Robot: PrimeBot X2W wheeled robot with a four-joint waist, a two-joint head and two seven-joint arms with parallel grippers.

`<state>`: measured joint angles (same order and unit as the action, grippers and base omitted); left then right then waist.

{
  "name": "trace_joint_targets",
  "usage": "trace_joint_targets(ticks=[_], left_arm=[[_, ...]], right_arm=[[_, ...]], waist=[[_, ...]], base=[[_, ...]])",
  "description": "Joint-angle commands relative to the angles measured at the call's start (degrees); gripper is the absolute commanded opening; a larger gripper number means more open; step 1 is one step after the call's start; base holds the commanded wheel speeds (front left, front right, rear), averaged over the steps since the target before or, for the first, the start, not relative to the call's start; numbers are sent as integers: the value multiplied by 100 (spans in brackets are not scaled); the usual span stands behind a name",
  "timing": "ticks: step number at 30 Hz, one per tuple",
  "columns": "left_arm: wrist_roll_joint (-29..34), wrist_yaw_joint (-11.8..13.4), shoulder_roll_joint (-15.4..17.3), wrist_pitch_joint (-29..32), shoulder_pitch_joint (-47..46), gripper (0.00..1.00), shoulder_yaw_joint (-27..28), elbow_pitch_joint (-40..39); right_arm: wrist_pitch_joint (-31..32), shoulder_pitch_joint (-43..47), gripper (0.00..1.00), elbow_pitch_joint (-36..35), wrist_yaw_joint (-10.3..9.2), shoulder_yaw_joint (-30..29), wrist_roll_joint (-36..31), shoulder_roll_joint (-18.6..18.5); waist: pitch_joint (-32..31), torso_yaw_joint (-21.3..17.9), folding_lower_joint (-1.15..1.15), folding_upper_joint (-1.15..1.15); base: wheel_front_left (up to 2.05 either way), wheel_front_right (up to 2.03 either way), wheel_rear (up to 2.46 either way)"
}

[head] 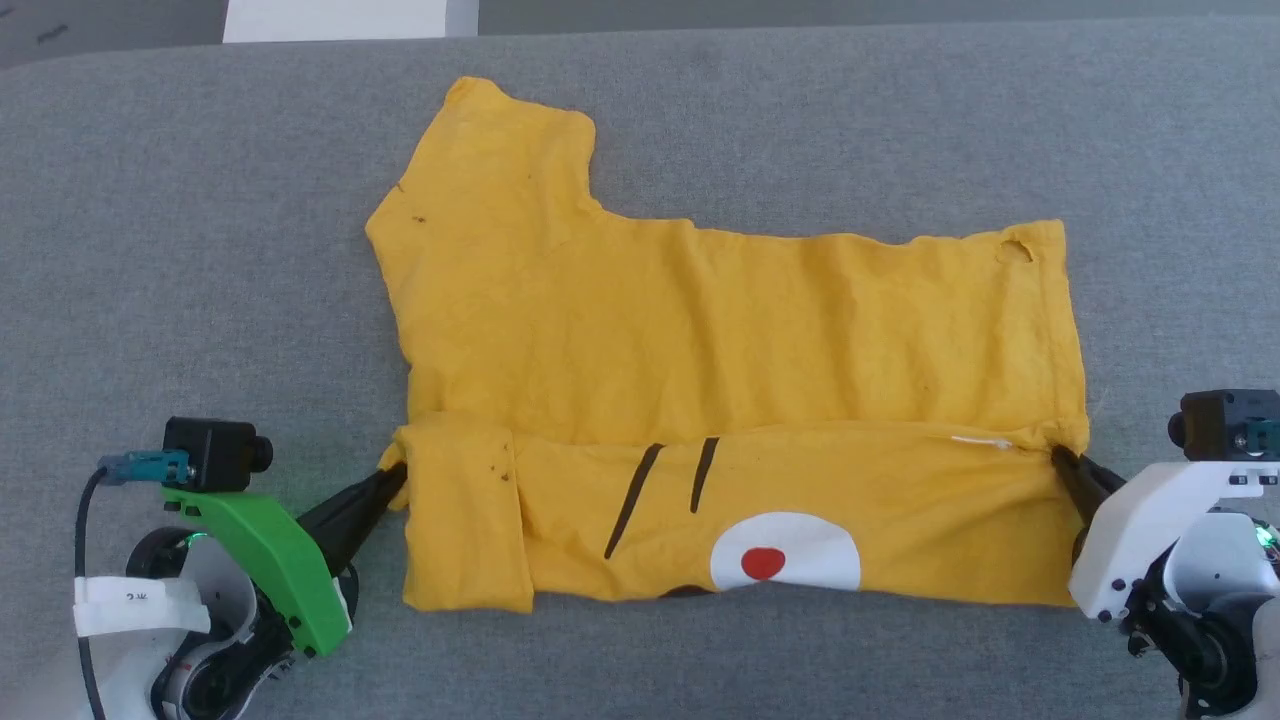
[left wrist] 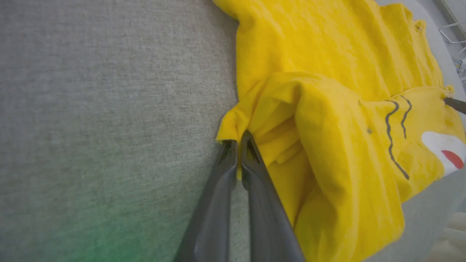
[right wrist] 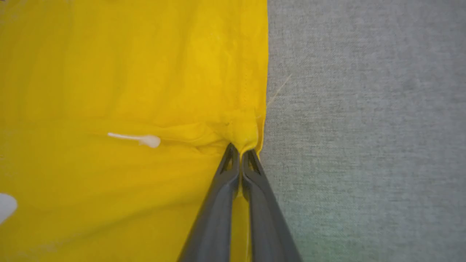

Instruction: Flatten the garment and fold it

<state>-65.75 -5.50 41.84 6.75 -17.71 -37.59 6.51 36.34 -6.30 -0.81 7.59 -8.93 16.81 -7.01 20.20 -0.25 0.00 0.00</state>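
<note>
garment (head: 700,350) lies spread across the middle of the grey cloth surface (head: 200,250), mustard yellow, its near strip turned over onto the body so that the print faces up: two dark stripes (head: 660,490) and a white oval (head: 800,540) with a red dot (head: 762,563). one sleeve (head: 500,160) sticks out at the garment's far left; the other sleeve (head: 465,520) lies doubled at its near left corner. the left gripper (head: 395,478) sits at the left end of the turned strip's edge, the right gripper (head: 1060,458) at its right end, each with jaws pressed together on a pinch of yellow cloth. holding both ends of that one edge looks meant to keep it taut and level, so the strip can be carried over the garment as a straight fold.

the left wrist view shows what the head view flattens: cloth bunched in loose layers at the left pinch, perhaps slightly raised, though the wide lens makes that hard to judge. the right wrist view shows hem stitching and a small white mark (right wrist: 138,139) just beside the pinch. the head view gives the whole outline and a small hole (head: 1018,250) near the garment's far right corner.
</note>
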Motion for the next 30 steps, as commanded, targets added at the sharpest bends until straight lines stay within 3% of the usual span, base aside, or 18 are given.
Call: trace_joint_targets(ticks=[1,2,4,5,10,14,20,23,25,30], left_arm=[[-49,-23,-62,37,5,42,-17,14],[-82,-21,-51,8,27,52,15,-20],[-154,-14,-24,-56,89,87,82,-111],[-195,-9,-8,-85,127,99,117,-166],[-274,183,138,-420,434,100,359,-549],[-203,489,242,-946,782,100,641,-902],[324,1178,102,-2051,1266,100,1259,-1315],[783,1419,-222,-2163,1486,100,1676,-1500],[1314,1505,-633,-2170,1595,100,2141,-1673],[2831,1321,-1745,-2173,2185,100,2896,-1869]], right_arm=[[89,48,100,80,-10,16,55,44],[103,61,100,22,-10,-3,108,48],[155,103,100,-139,-10,-43,197,29],[185,130,100,-237,-10,-79,250,30],[205,398,100,-1013,-10,-288,498,62],[-65,725,100,-1643,-10,-462,513,138],[-1269,1172,100,-2200,-10,-590,-1,273],[-2084,1377,100,-2157,-10,-557,-370,358],[-2638,1482,100,-2047,-10,-538,-606,393],[-3802,1698,100,-1387,-10,-417,-768,411]], waist=[[-61,0,0,0],[-101,5,0,0],[-175,18,0,0],[-204,25,0,0],[-424,75,0,0],[-586,130,0,0],[-764,230,0,0],[-835,277,0,0],[-877,299,0,0],[-982,270,0,0]], base=[[0,0,0],[0,0,0],[0,0,0],[0,0,0],[0,0,0],[0,0,0],[0,0,0],[0,0,0],[0,0,0],[0,0,0]])
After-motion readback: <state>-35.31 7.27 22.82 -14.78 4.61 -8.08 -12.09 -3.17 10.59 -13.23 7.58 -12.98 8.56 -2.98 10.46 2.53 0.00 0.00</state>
